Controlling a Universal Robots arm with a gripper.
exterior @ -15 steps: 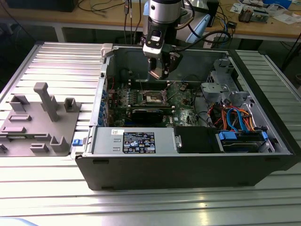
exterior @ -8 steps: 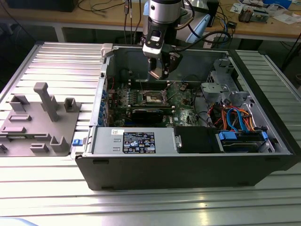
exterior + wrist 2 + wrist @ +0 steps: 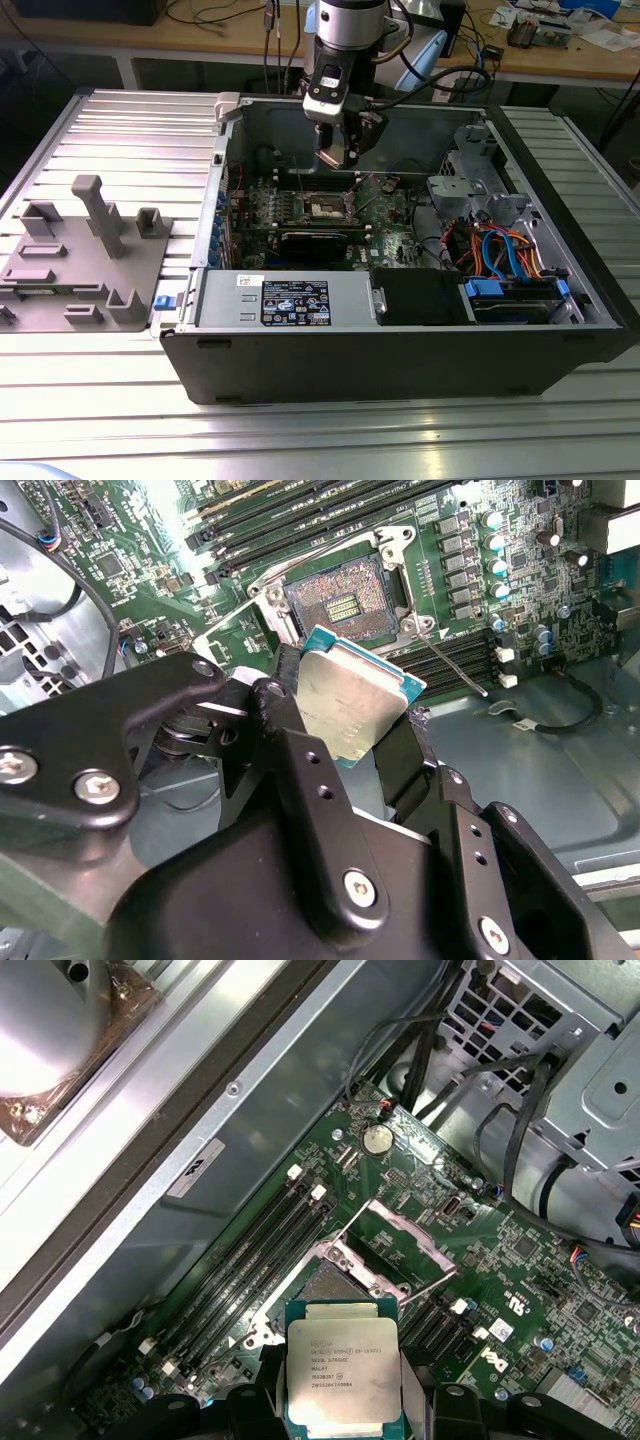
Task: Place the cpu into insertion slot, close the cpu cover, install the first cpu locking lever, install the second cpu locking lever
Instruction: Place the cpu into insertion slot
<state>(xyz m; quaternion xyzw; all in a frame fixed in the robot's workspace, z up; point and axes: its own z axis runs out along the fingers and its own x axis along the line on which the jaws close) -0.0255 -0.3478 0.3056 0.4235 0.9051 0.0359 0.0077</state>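
**Exterior view.** Arm hangs over an open computer case (image 3: 400,360) lying on the ribbed metal counter (image 3: 100,420). The pincer (image 3: 338,152) is above the green board. The insertion slot (image 3: 325,207) lies below it and well apart, so by my reading the chip is carried, not seated. A grey moulded fixture (image 3: 85,260) sits on the counter toward the exterior view's left.

**Second wrist view.** Pincer (image 3: 352,718) is clamped on the cpu (image 3: 345,692), with the black fingers (image 3: 400,755) pressing opposite edges. The chip is thin and square with a dull silver lid and a teal rim. Beyond it the slot (image 3: 340,598) lies bare: dark pin field, bright metal surround. A thin wire lever (image 3: 452,662) angles free beside it.

**First wrist view.** The cpu (image 3: 343,1375) is seen lid-on, its flat matte metal printed. The slot (image 3: 330,1285) shows just past its far edge. The cpu cover (image 3: 398,1238), a windowed silvery frame, is swung open on the slot's far side. Long black memory slots (image 3: 250,1260) run alongside.
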